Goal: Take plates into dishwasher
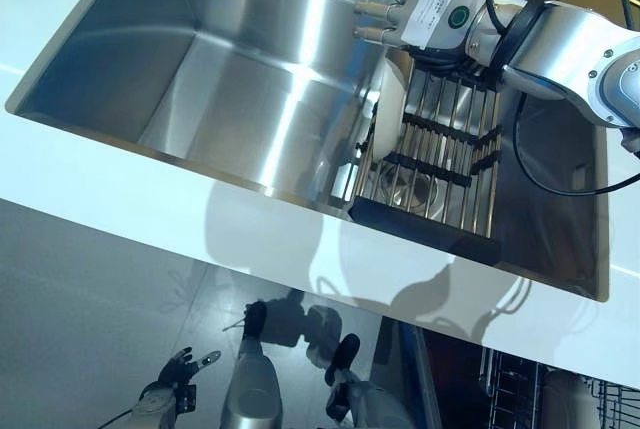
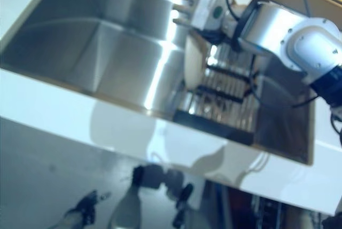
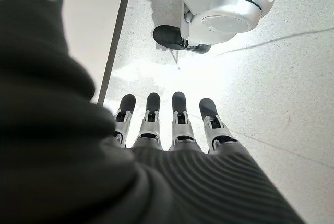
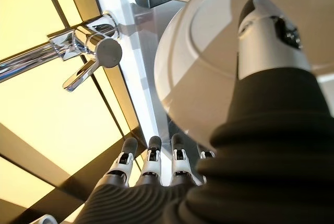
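Note:
A white plate (image 1: 387, 109) stands on edge at the left end of a wire dish rack (image 1: 445, 164) inside the steel sink (image 1: 230, 79). My right hand (image 1: 415, 4) hovers over the plate's top rim with its fingers straight, pointing toward the sink's left end. In the right wrist view the thumb (image 4: 266, 31) lies across the plate's face (image 4: 203, 72), and the fingers (image 4: 151, 161) reach past its rim; the hand is open. My left hand (image 1: 172, 381) hangs low over the floor, open, with nothing in it (image 3: 175, 125).
A chrome faucet (image 4: 86, 57) stands behind the sink. A white countertop (image 1: 250, 239) runs along the sink's front. Below it, at the lower right, a dishwasher rack (image 1: 520, 389) shows with something white (image 1: 570, 401) in it.

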